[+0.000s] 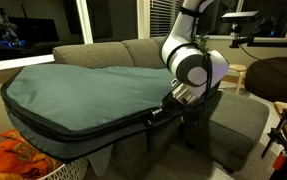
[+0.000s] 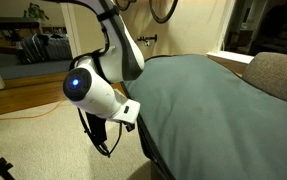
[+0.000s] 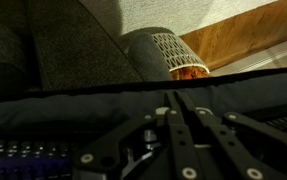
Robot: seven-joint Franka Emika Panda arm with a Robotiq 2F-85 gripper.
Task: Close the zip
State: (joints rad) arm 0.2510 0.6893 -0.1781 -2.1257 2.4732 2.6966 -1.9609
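A huge teal-grey padded bag [image 1: 83,90] lies across a grey sofa [image 1: 233,115]; it also shows in an exterior view [image 2: 223,100]. The black zip [image 1: 83,130] runs along the bag's front edge toward the gripper. My gripper [image 1: 161,108] sits at the bag's right-hand corner, on that edge. In the wrist view the fingers [image 3: 172,97] are pressed together at the dark zip track [image 3: 83,98]. The small pull is hidden between the tips. In an exterior view the wrist body [image 2: 103,95] hides the fingers.
A pale woven cylinder [image 3: 168,55] stands on the carpet beyond the bag's edge. An orange cloth in a white basket [image 1: 18,160] sits near the bag's front. A brown beanbag [image 1: 278,78] and a stool [image 1: 239,72] stand behind the sofa.
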